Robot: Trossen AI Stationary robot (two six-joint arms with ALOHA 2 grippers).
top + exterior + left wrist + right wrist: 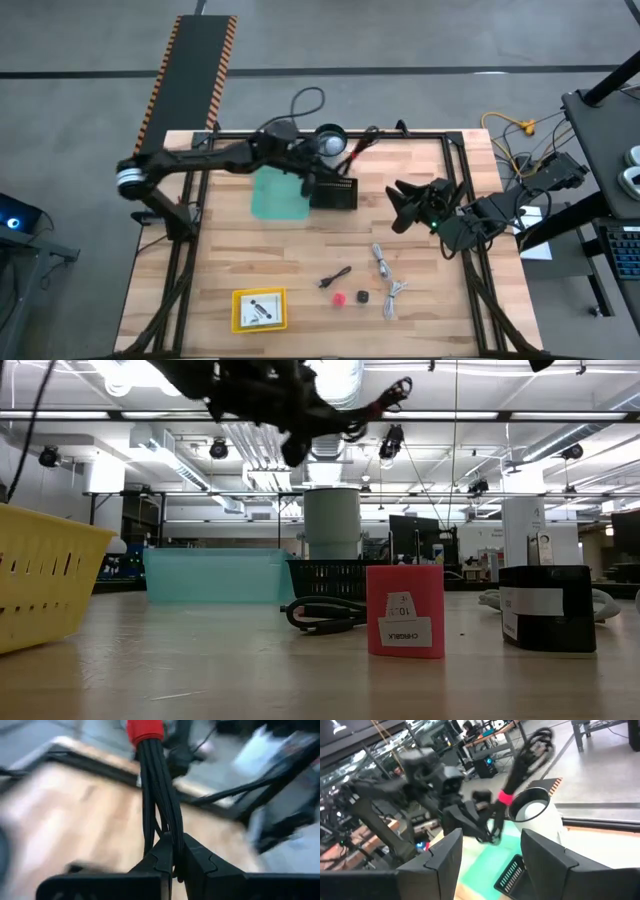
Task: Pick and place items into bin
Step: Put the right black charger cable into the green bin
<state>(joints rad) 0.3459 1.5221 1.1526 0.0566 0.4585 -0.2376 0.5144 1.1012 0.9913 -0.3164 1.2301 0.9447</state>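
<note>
Black cable bundle (160, 795) clamped in left pincer (176, 854) | right pincer (490, 852) apart

Pale planked wooden table (300, 260)

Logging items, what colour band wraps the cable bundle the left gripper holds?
Red, on the black cable bundle; clearest in the left wrist view.

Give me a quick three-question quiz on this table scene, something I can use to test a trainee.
1. True or false: the left tool is shut on a black cable bundle with a red band.
2. The right tool is: A shut on a card; B open and empty near the table's right edge; C inside the yellow basket.
3. Fill in: the small red item lies between a loose black cable and a black ____.
Key: 1 true; 2 B; 3 cube.
</note>
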